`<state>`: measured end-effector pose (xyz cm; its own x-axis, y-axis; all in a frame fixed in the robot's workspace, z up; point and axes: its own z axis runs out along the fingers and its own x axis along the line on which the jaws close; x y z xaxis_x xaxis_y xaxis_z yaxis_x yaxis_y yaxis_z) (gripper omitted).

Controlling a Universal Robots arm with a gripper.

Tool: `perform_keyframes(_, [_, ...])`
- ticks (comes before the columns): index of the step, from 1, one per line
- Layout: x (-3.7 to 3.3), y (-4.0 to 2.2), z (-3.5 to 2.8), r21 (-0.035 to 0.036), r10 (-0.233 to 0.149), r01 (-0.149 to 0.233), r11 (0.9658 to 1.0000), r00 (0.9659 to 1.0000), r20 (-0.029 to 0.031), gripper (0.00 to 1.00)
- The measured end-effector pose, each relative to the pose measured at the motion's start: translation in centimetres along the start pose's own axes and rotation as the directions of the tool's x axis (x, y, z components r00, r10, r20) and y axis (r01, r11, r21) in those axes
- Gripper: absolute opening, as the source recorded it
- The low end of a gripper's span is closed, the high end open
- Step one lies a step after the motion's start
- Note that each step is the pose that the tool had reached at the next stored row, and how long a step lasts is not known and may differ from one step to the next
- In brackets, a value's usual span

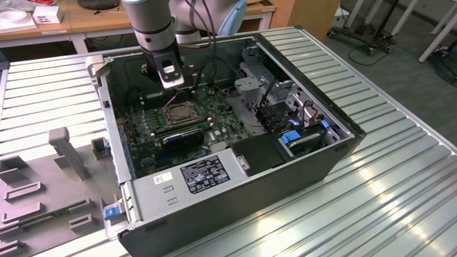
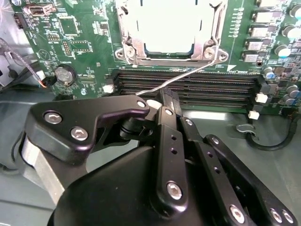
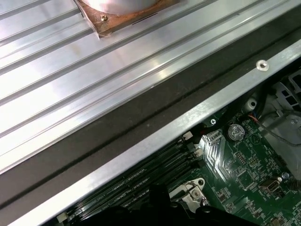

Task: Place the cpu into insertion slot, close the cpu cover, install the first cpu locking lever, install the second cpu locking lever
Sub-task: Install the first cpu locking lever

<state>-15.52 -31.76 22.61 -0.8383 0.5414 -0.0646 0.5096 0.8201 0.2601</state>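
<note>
We see the gripper [image 2: 165,98] low inside the open steel case [image 1: 335,144], its black jointed fingers narrow and pinched on the thin silver wire of the locking lever [image 2: 188,73]. The lever slants over the long ribbed memory slots [image 2: 211,87]. Just beyond, the cpu [image 2: 169,23] lies flat and bright in the insertion slot [image 1: 179,113], framed by the silver cpu cover [image 2: 128,44], with open room above the green board [image 2: 80,42].

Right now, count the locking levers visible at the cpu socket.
1: a thin silver locking lever slants from the cpu cover's corner to the gripper. A second may be hidden.
</note>
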Motion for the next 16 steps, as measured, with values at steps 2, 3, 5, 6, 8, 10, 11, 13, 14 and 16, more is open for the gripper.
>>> perform_keyframes(2, [0.18, -0.11, -0.04, -0.0041, -0.001, 0.001, 1.0000, 1.0000, 0.0038, 0.11])
perform_keyframes(3, [0.20, -0.13, -0.04, -0.0082, -0.001, 0.001, 1.0000, 1.0000, 0.0054, 0.11])
perform_keyframes(5, [0.15, -0.22, -0.06, -0.0093, -0.001, 0.001, 1.0000, 1.0000, 0.0061, 0.11])
perform_keyframes(6, [0.10, -0.29, -0.08, -0.0094, -0.001, 0.001, 1.0000, 1.0000, 0.0061, 0.11])
perform_keyframes(8, [0.06, -0.39, -0.10, -0.0094, -0.001, 0.001, 1.0000, 1.0000, 0.0061, 0.11])
perform_keyframes(10, [0.08, -0.42, -0.09, -0.0140, -0.001, 0.001, 0.9999, 1.0000, 0.0077, 0.11])
perform_keyframes(11, [0.08, -0.42, -0.09, -0.0229, -0.001, 0.001, 0.9997, 1.0000, 0.0079, 0.11])
perform_keyframes(13, [0.13, -0.44, -0.10, -0.0324, 0.000, 0.000, 0.9995, 1.0000, 0.0094, 0.11])
perform_keyframes(14, [0.15, -0.46, -0.11, -0.0327, 0.000, 0.001, 0.9995, 1.0000, 0.0097, 0.11])
perform_keyframes(16, [0.23, -0.55, -0.14, -0.0329, 0.000, 0.001, 0.9995, 0.9999, 0.0101, 0.11])
